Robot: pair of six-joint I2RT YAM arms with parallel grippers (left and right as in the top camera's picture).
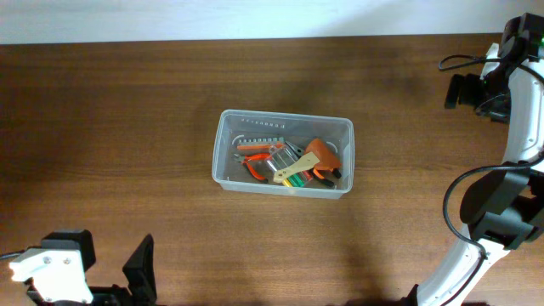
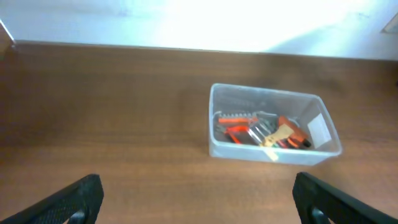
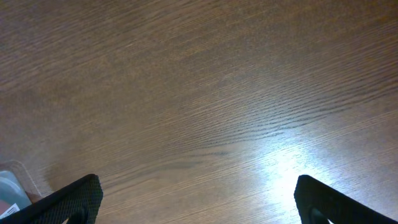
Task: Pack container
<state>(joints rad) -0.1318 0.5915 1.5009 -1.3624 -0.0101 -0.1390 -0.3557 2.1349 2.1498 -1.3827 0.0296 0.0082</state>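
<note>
The clear plastic container (image 1: pixel 223 144) stands at the middle of the brown table and also shows in the left wrist view (image 2: pixel 217 146). Inside it lie orange-handled pliers (image 1: pixel 255 166), an orange tool (image 1: pixel 321 157), a row of metal bits (image 1: pixel 262 141) and a small case with green and yellow tips (image 1: pixel 293 180). My left gripper (image 1: pixel 102 259) is open and empty at the table's near left, well short of the container; its fingers frame bare wood (image 2: pixel 199 190). My right gripper (image 1: pixel 459 89) is at the far right, open and empty over bare wood (image 3: pixel 199 190).
The right arm (image 1: pixel 518 127) runs along the right edge from the near right corner to the far right. A pale wall strip borders the far table edge (image 1: pixel 255 17). A clear plastic corner (image 3: pixel 9 186) shows at the lower left of the right wrist view.
</note>
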